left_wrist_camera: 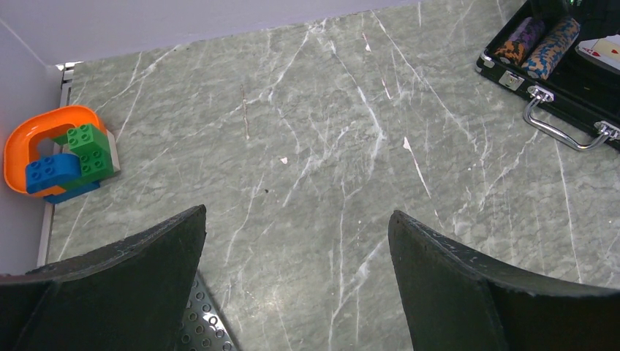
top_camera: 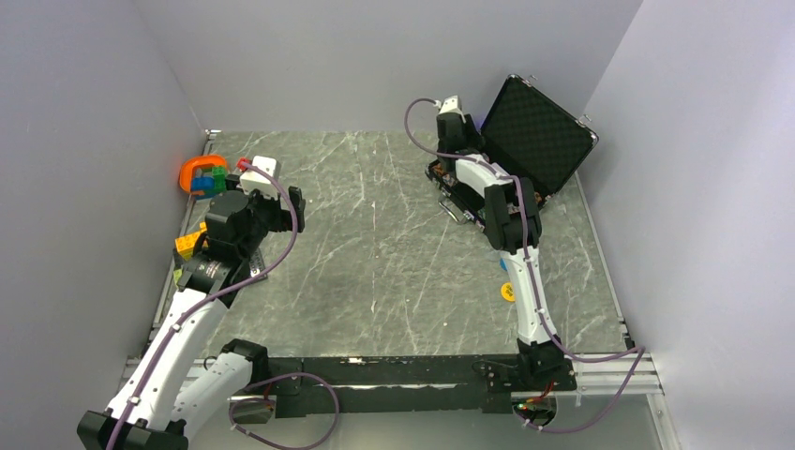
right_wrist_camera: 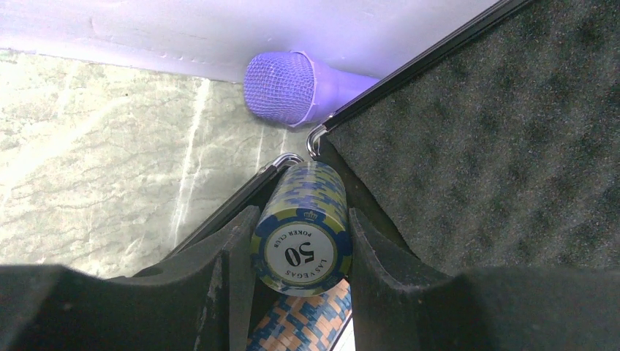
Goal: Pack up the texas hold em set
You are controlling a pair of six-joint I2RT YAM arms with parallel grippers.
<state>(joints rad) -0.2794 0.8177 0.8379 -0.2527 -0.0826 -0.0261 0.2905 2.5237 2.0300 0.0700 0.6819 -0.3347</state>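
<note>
Right gripper (right_wrist_camera: 302, 219): clenched on blue-yellow chip stack (right_wrist_camera: 301, 252), at far-left corner of briefcase (right_wrist_camera: 497, 131).
Left gripper (left_wrist_camera: 296, 216): fingers spread, empty, above table (left_wrist_camera: 329, 131).

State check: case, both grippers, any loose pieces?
Black foam-lined briefcase: open, lid raised.
Right gripper: shut on blue-and-yellow poker-chip stack.
Left gripper: open, empty, above table.
Yellow disc: loose on table, outside the case.

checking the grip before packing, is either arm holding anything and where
The right arm's fingers clamp a blue and yellow chip stack by its curved sides. The left arm's fingers are open, holding nothing.
</note>
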